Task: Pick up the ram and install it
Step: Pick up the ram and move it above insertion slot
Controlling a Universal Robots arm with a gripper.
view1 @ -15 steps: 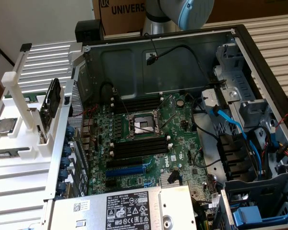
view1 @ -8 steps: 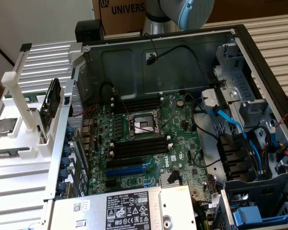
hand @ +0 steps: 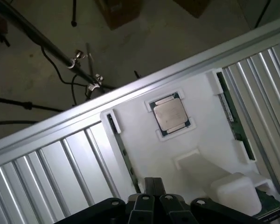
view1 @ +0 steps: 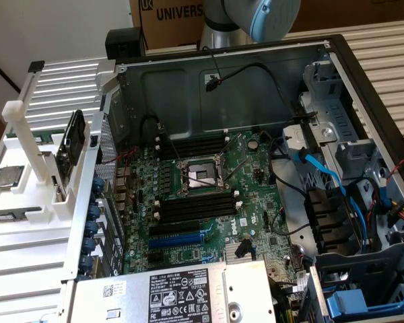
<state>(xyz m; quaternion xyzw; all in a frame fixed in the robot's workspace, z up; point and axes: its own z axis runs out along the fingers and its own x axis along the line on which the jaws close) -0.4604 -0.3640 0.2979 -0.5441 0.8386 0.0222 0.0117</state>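
Looking down from the wrist, the gripper (hand: 151,186) has its fingers pressed together with nothing between them, hanging over the white tray (hand: 135,126). The ram (hand: 231,112) sits on edge in a groove along one side of that tray, well clear of the gripper. A CPU (hand: 170,114) lies flat just beside it. In the exterior view the tray's on the left, right next to the open case (view1: 337,60) with its motherboard (view1: 256,168). The arm (view1: 256,17) is up top.
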